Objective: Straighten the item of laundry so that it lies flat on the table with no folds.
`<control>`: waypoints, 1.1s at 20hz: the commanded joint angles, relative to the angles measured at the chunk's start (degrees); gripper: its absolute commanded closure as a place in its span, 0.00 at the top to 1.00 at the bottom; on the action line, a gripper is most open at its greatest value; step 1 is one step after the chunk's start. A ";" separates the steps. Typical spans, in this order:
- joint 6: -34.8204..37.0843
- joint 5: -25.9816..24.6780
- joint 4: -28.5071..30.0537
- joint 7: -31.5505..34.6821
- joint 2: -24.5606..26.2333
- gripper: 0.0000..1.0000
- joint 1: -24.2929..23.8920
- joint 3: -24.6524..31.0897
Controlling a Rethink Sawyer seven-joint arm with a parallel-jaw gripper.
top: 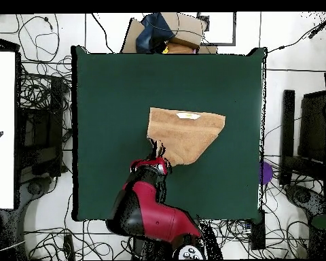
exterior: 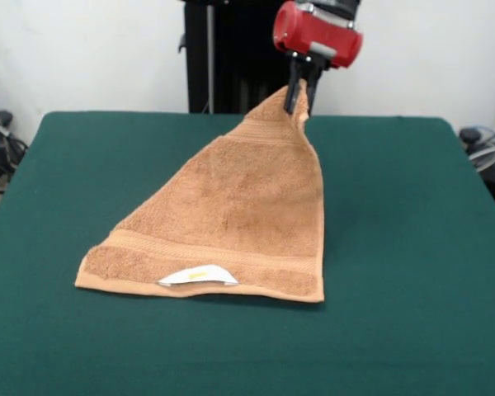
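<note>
Front view, left to right: towel [exterior: 231,219] near edge lies flat mid-tabletop [exterior: 412,247], left corner down, white label [exterior: 198,276] at that hem, right corner down. Far corner is pinched shut in the claw [exterior: 299,106] and lifted, so the cloth tents into a triangle, likely to pull a fold open. Tan terry, woven border bands, not flat yet

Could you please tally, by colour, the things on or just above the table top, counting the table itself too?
Tan: 1, the towel, one corner lifted
White: 1, the label at the towel's near edge
Dark green: 1, the table
Red and black: 1, the gripper, shut on the towel's corner
Total: 4
</note>
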 commanded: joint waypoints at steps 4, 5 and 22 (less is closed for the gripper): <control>-2.40 4.25 -0.53 22.45 5.08 0.00 2.73 4.74; -2.23 4.83 -0.84 22.52 5.49 0.00 3.23 4.19; -6.17 2.85 0.52 29.54 11.48 0.00 1.87 2.83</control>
